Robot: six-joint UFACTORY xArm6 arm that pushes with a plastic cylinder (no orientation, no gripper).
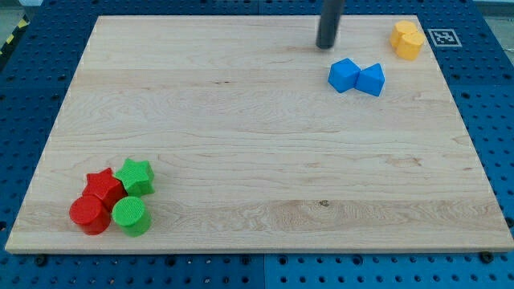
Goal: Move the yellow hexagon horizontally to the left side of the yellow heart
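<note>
Two yellow blocks [407,39], a hexagon and a heart, sitting well right of my tip [325,46]; two blue blocks [356,77] lying just below-right; tip touching nothing, holding nothing.

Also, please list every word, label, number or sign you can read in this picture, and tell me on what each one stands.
No words, numbers or brand names can be read anywhere.
The only sign is a black-and-white square marker on the blue surface at the view's top right, beside the wooden board; it is a coded pattern, not text.
The blocks carry no print.
</note>
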